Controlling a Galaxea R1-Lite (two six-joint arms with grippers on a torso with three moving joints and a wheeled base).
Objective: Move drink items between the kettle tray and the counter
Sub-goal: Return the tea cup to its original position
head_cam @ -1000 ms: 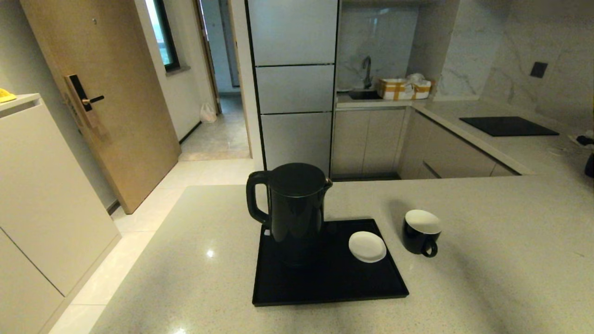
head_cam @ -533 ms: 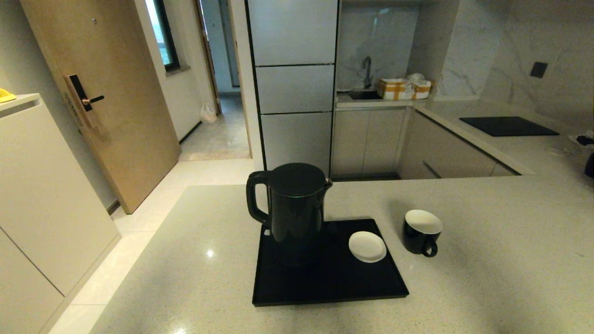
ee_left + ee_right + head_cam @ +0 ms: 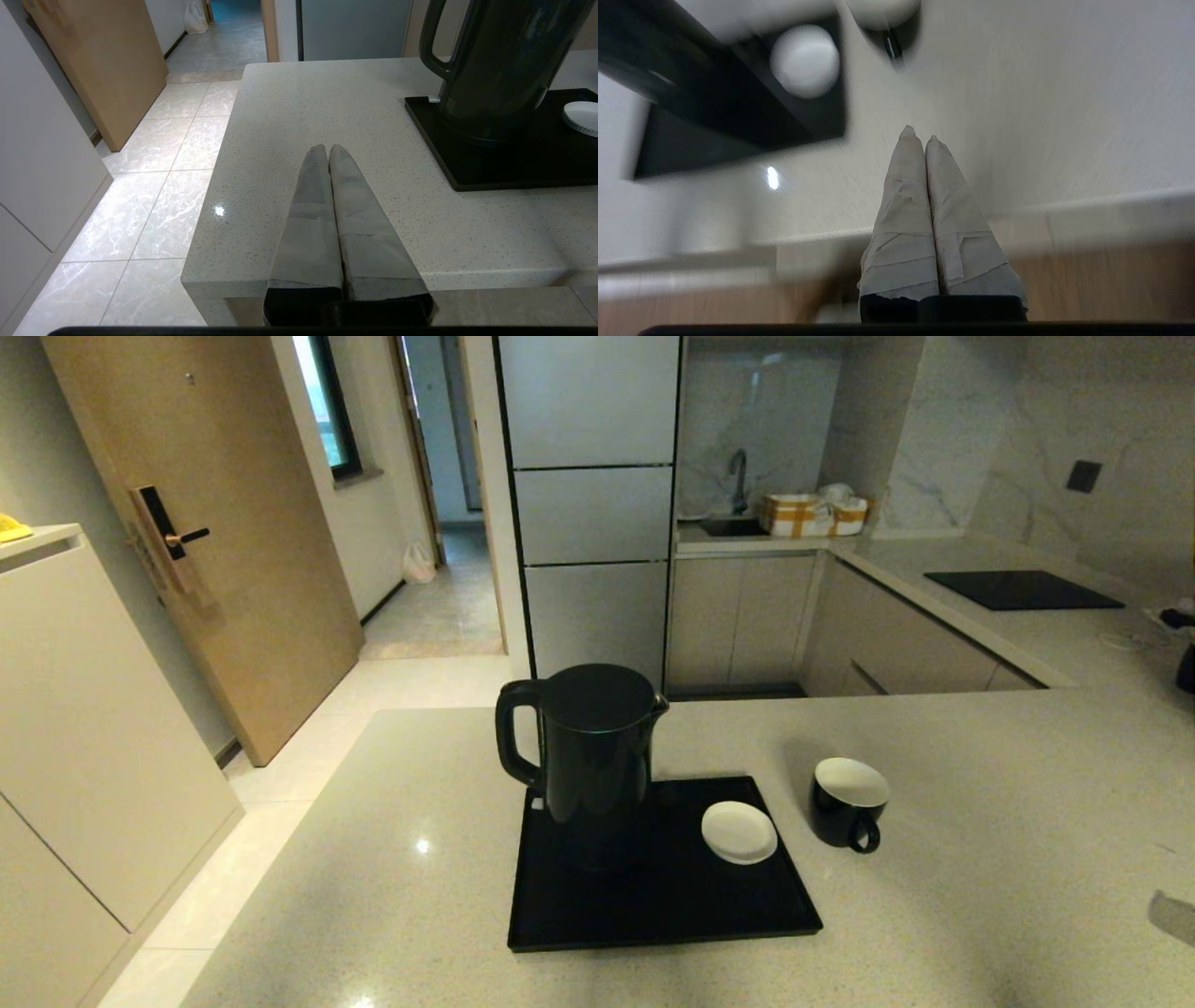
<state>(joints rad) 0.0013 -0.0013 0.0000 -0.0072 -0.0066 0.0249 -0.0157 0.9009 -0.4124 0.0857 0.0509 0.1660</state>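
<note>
Fingers [image 3: 915, 140] of right gripper [image 3: 920, 138] pressed together above counter [image 3: 1017, 93].

My tall glossy black kettle [image 3: 595, 756] stands upright at the tray's [image 3: 653, 915] ten o'clock, handle toward nine. The black cup [image 3: 848, 801], seemingly empty, sits on the counter [image 3: 980, 859] at three.

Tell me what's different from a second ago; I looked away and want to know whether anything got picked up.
Nothing has been picked up. The one change is a grey shape newly showing at the head view's right edge, probably the right arm coming in. The kettle and saucer sit on the tray as before, and the cup stays on the counter beside it.
</note>
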